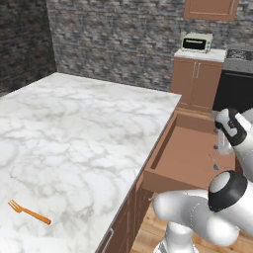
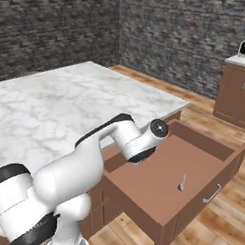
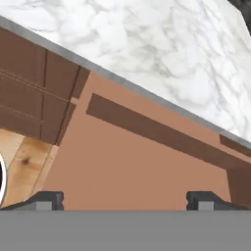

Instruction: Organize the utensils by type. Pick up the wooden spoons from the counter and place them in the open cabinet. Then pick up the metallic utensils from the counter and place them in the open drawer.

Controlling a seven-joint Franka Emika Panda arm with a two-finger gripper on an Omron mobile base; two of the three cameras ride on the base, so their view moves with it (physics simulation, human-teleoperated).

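Observation:
The open drawer (image 1: 190,160) (image 2: 157,181) juts out from under the counter (image 1: 74,133) (image 2: 55,107). A small silvery spoon (image 1: 214,162) (image 2: 182,182) lies on its flat bottom near the front. The orange-brown fork (image 1: 28,212) rests on the marble near the counter's close edge. My gripper (image 1: 223,145) (image 3: 125,201) hangs over the drawer (image 3: 132,166), open, its fingertips (image 3: 49,200) wide apart with nothing between them. The wooden spoons are out of view.
A toaster oven (image 1: 196,42) stands on a far cupboard (image 1: 196,84), with a dark stove (image 1: 236,84) to its right. A brown wall cabinet (image 1: 210,9) hangs above; it is closed. Wooden floor (image 2: 216,218) lies around the drawer.

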